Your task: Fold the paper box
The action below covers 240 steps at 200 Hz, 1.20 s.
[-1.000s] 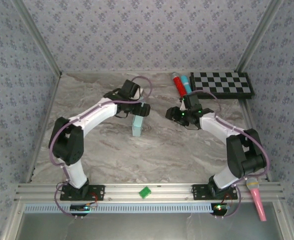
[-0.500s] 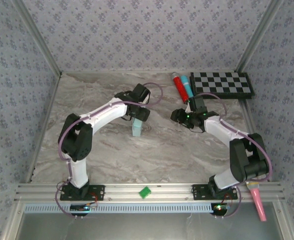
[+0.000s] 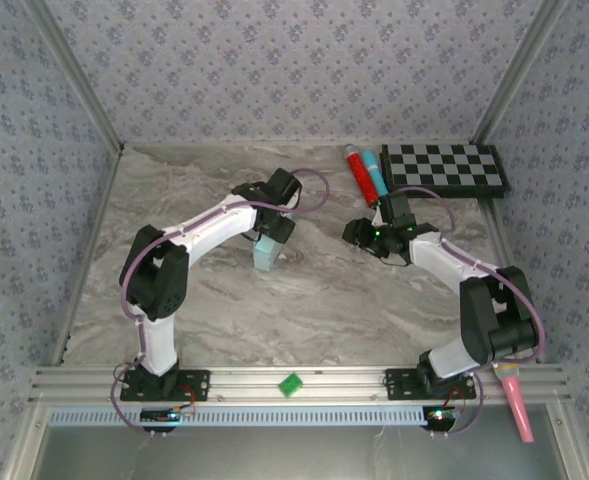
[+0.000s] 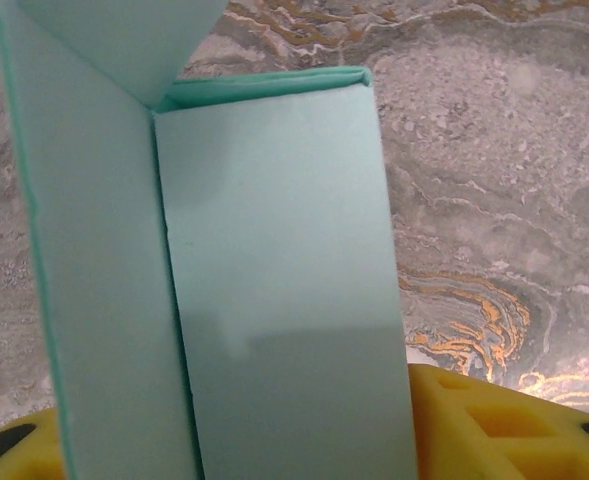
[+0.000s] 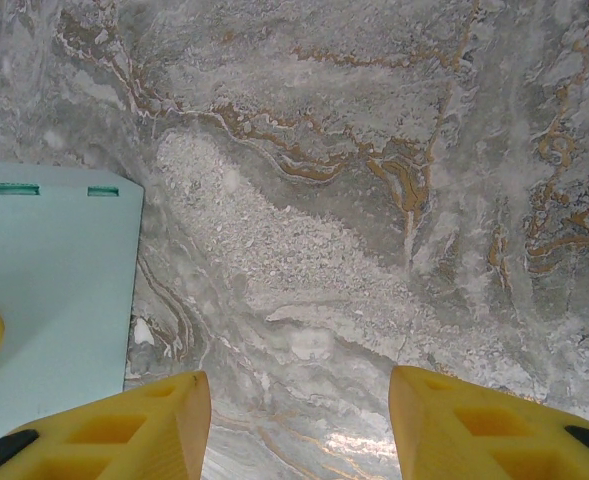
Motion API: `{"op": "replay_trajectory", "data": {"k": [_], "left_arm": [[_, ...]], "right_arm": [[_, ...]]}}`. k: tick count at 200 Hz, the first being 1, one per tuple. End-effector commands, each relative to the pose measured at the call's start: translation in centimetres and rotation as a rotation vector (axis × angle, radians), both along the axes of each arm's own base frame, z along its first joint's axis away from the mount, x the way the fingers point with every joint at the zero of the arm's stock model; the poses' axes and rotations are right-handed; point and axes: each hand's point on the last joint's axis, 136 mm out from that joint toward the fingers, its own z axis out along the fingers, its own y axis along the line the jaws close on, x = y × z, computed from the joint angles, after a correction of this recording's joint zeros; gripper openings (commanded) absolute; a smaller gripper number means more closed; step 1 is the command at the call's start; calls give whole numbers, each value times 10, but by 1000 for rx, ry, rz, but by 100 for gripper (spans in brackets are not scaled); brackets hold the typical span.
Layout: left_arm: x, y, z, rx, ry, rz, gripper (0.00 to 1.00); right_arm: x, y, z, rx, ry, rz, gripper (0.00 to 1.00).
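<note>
Paper box (image 3: 265,256) standing near table (image 3: 224,320) centre, pinched by left gripper (image 3: 271,238); right gripper (image 3: 357,234) spread apart, near it.

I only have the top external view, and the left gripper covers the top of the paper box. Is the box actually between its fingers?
Observer: Yes. In the left wrist view the paper box fills the gap between the yellow fingers of the left gripper. I cannot tell whether they are pressing it.
Operator: Is the far end closed?
Observer: It seems not. A flap juts out at an angle there.
Operator: Is the right gripper holding anything?
Observer: No. The right gripper has its fingers apart, with bare table between them.
</note>
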Motion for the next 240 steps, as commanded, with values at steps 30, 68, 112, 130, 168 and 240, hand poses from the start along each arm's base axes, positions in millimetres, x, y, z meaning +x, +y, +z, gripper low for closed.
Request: {"op": "replay_trajectory", "data": {"k": [30, 68, 112, 130, 168, 240], "left_arm": [[-3, -13, 5, -19, 46, -249, 54], [-10, -25, 12, -108, 55, -476, 54], [-18, -30, 11, -122, 101, -654, 53], [-27, -33, 8, -124, 114, -755, 53], [-31, -37, 6, -122, 109, -869, 51], [-32, -44, 0, -117, 101, -1006, 49]], "right_arm": [[-8, -9, -2, -21, 9, -8, 52], [-11, -14, -2, -26, 10, -19, 52], [-13, -18, -4, -33, 11, -29, 52], [-14, -19, -4, -35, 11, -30, 52], [-17, -22, -7, -37, 19, -36, 52], [-19, -25, -8, -37, 17, -47, 52]]}}
